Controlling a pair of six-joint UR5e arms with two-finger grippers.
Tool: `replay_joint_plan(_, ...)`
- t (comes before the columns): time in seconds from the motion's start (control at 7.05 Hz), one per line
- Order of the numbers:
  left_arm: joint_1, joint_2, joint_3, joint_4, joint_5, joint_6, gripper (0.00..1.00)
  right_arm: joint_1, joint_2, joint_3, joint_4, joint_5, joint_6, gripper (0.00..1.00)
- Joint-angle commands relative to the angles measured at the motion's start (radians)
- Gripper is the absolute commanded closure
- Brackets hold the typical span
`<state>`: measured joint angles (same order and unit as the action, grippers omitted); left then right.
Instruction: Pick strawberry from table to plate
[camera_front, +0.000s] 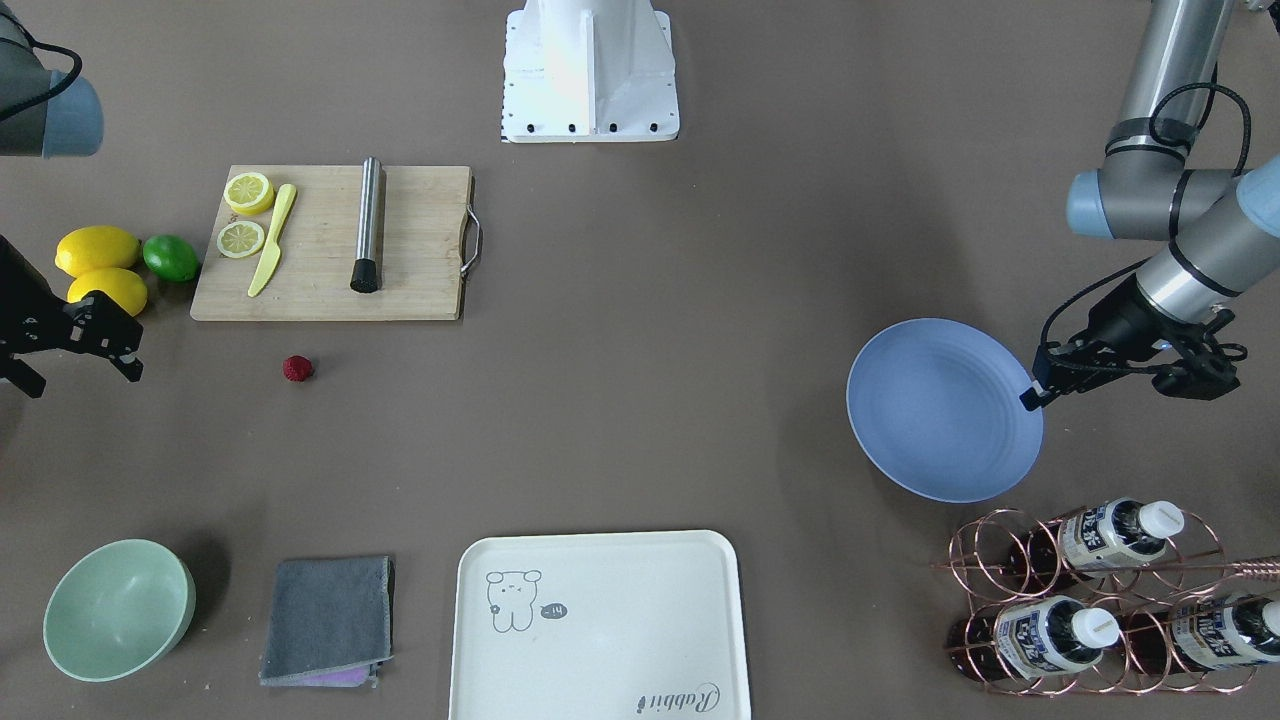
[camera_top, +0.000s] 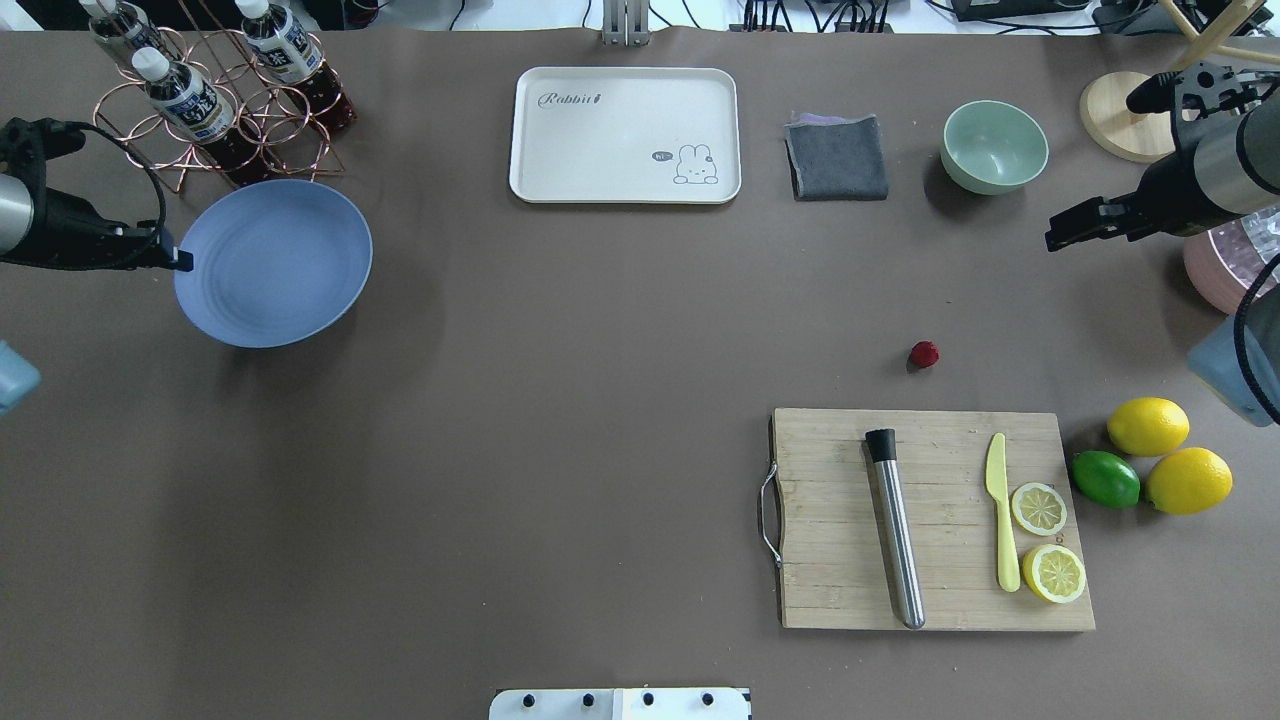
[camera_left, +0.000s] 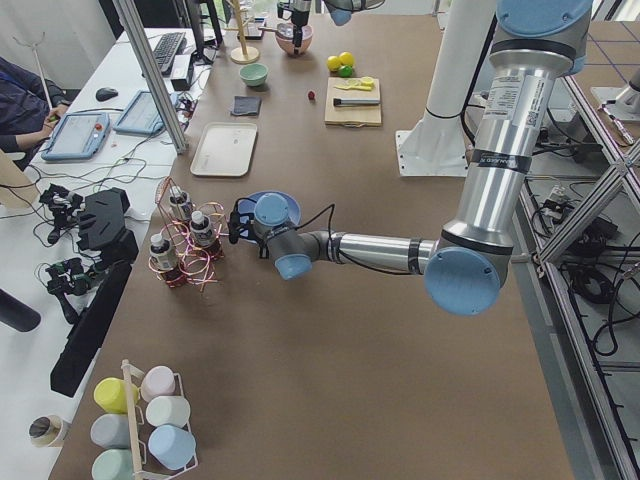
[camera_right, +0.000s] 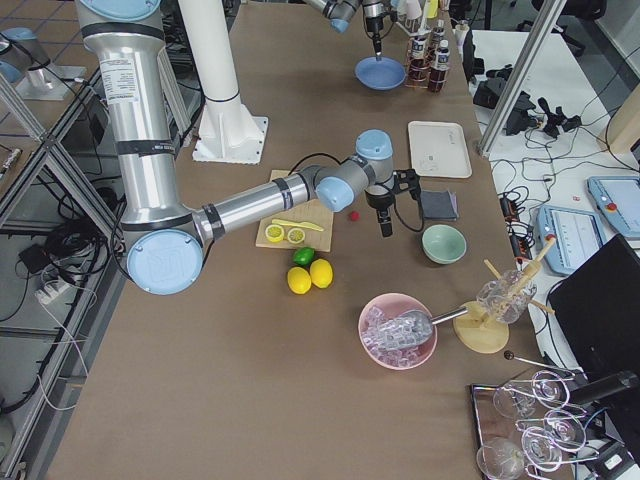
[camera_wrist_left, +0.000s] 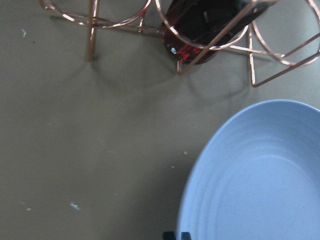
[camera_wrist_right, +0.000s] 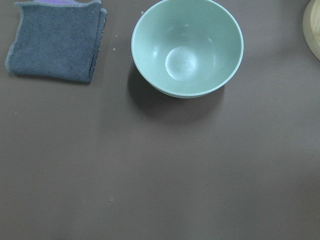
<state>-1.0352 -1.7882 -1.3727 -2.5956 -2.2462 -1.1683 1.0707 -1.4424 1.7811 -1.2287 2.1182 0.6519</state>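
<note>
The strawberry (camera_front: 297, 368) (camera_top: 924, 354) lies small and dark red on the bare table (camera_top: 560, 400), just off the far edge of the cutting board. Well to its right and above the table, my right gripper (camera_front: 85, 383) (camera_top: 1055, 240) hangs open, nothing between its fingers. At the other end, the blue plate (camera_front: 945, 410) (camera_top: 272, 262) sits by the bottle rack, apparently tilted. My left gripper (camera_front: 1030, 398) (camera_top: 182, 262) is shut on the plate's rim; the left wrist view shows that rim (camera_wrist_left: 200, 185) right at the fingertips.
The wooden cutting board (camera_top: 940, 590) carries a steel rod, a yellow knife and lemon halves. Two lemons (camera_top: 1168, 455) and a lime (camera_top: 1105, 479) lie beside it. A mint bowl (camera_top: 995, 146), grey cloth (camera_top: 838, 157), cream tray (camera_top: 625, 135) and copper bottle rack (camera_top: 215, 110) line the far edge.
</note>
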Motion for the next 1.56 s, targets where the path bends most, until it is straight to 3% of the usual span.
replay_joint_plan(0.0, 0.099, -0.101, -0.019, 0.011, 0.039, -0.173, 1.00, 0.000, -0.003, 0.000, 0.000, 0.008, 0.000, 0.01)
replay_joint_plan(0.28, 0.215, -0.238, -0.060, 0.212, 0.152, -0.195, 1.00, 0.000, -0.007, 0.004, 0.000, 0.011, 0.002, 0.01)
replay_joint_plan(0.57, 0.312, -0.281, -0.135, 0.340, 0.248, -0.252, 1.00, 0.000, -0.009, 0.003, 0.000, 0.012, 0.002, 0.01)
replay_joint_plan(0.85, 0.407, -0.316, -0.134, 0.376, 0.359, -0.263, 1.00, 0.002, -0.009, 0.004, -0.002, 0.012, 0.002, 0.01)
replay_joint_plan(1.42, 0.445, -0.329, -0.134, 0.381, 0.413, -0.280, 1.00, 0.002, -0.007, 0.006, -0.005, 0.022, 0.005, 0.01)
